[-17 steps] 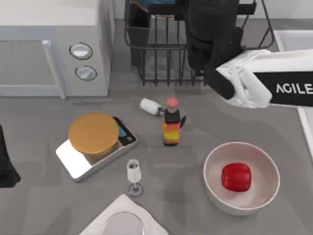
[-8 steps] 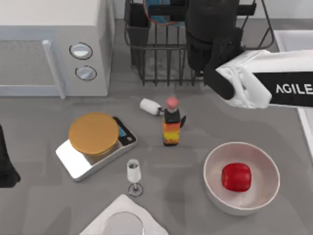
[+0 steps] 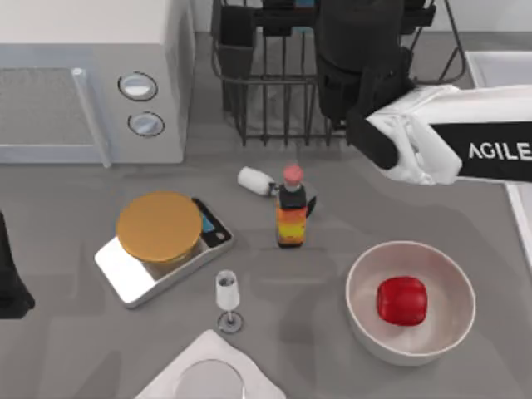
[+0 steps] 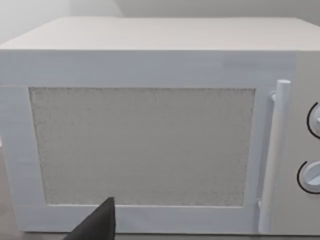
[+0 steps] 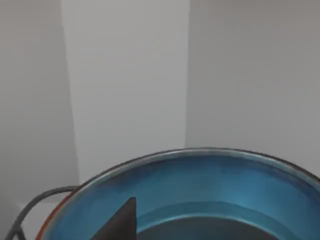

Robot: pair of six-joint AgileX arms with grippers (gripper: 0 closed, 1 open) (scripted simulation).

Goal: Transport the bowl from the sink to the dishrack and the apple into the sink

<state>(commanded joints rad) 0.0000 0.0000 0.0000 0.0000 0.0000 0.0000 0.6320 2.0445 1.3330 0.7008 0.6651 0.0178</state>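
Note:
The teal-blue bowl [image 5: 200,185] with its red-orange rim looms close in the right wrist view, a dark finger [image 5: 122,222] reaching inside it. My right gripper [image 3: 349,33] hangs over the back of the black wire dishrack [image 3: 266,91], shut on the bowl. The red apple [image 3: 402,300] lies in a large white bowl [image 3: 359,278] at the front right. The sink [image 3: 499,66] shows as a white rim at the right edge. My left gripper [image 3: 10,287] is parked at the left edge, facing the microwave.
A white microwave [image 3: 91,83] fills the back left. A scale with an orange disc [image 3: 162,237], a red-capped bottle [image 3: 292,212], a small wine glass [image 3: 228,299], a toppled white shaker [image 3: 253,179] and a white plate [image 3: 208,378] stand mid-table.
The bowl's blue edge, seen at the rack's back half a second ago, has slid almost out past the top edge. The right arm has barely shifted; the left arm is still.

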